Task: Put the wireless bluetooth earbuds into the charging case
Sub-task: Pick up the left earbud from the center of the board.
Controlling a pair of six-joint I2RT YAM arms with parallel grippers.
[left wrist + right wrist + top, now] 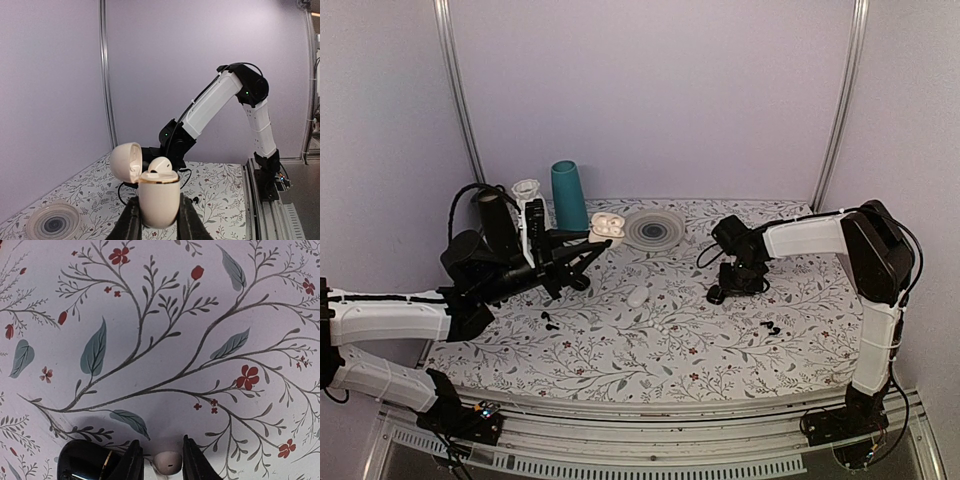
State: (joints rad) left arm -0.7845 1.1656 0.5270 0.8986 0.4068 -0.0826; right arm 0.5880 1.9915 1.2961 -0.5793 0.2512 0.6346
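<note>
1. Charging case (159,192): clenched upright in the left gripper (159,212), raised above the flowered surface (150,340), lid swung open.
2. One white earbud (160,165) seated in the open case, poking above its rim.
3. Second white earbud (167,461) down on the surface between the fingers of the right gripper (163,460), well apart from the case.
4. Unclear whether pinched or merely flanked.
5. Glossy black case (85,462) just beside that gripper.

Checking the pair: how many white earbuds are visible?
2. One earbud sits in the open charging case held by the left gripper; the other earbud sits between the right gripper's fingertips. Others may be hidden.
</note>
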